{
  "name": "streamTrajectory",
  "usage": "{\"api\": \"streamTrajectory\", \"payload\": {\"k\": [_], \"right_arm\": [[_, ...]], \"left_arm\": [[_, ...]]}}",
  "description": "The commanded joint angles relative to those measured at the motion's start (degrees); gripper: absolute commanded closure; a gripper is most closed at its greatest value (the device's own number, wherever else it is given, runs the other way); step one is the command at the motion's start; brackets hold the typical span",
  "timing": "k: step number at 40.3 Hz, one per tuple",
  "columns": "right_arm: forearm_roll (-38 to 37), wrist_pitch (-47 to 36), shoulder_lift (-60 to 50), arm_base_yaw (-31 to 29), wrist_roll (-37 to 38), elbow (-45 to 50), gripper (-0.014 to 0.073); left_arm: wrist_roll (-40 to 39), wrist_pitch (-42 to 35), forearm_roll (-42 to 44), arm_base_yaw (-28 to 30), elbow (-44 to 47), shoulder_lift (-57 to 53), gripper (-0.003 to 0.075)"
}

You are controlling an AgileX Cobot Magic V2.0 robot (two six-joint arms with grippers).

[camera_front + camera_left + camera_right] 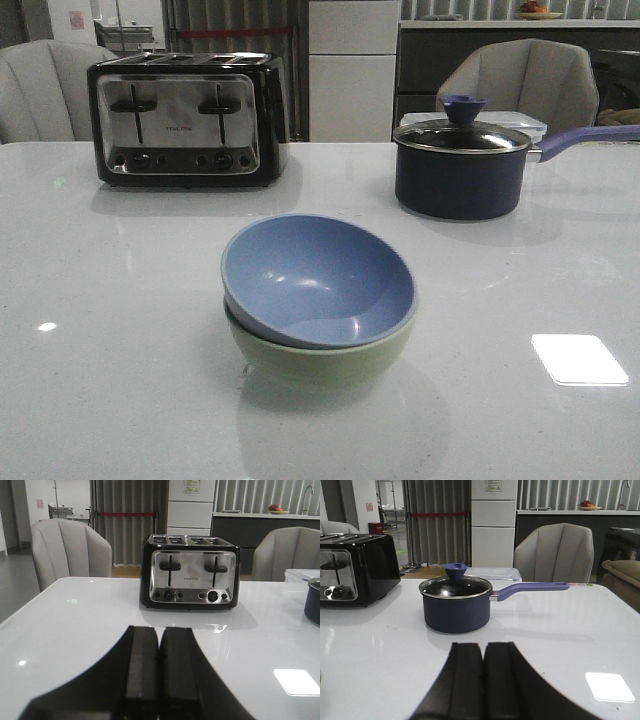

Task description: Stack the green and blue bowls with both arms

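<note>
In the front view the dusty blue bowl (318, 281) rests tilted inside the pale green bowl (325, 362) at the middle of the white table. Neither arm shows in that view. My left gripper (160, 630) is shut with nothing between its fingers, low over the table and facing the toaster. My right gripper (483, 646) is also shut and empty, facing the saucepan. The bowls are out of both wrist views, except for a sliver of the green one at the left edge of the right view.
A black-and-chrome toaster (187, 120) stands at the back left. A dark navy lidded saucepan (460, 165) with a long handle sits at the back right, a clear lidded box (520, 123) behind it. Chairs stand beyond the table's far edge.
</note>
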Motion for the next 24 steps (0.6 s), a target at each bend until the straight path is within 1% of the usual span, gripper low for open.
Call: {"api": "streamTrajectory", "payload": {"k": [1,8,13,24], "right_arm": [[-1.0,-4.3,-1.2,-1.3,0.7,-0.2,0.0536],[-1.0,-4.3,-1.2,-2.3,0.5,-0.2,0.0536],[-0.5,-4.4,-1.2,-2.3,-2.1,-0.2,0.0536],[0.2,-4.3,-1.2,-2.3,-2.4,-0.2,0.0536]], "left_arm": [[0.0,-5.5,-0.5,0.0,0.3,-1.1,0.0627],[0.0,-5.5,-0.5,0.0,0.3,-1.1,0.0627],[0.0,-5.5,-0.5,0.0,0.3,-1.1,0.0627],[0.0,-5.5,-0.5,0.0,0.3,-1.1,0.0627]]}}
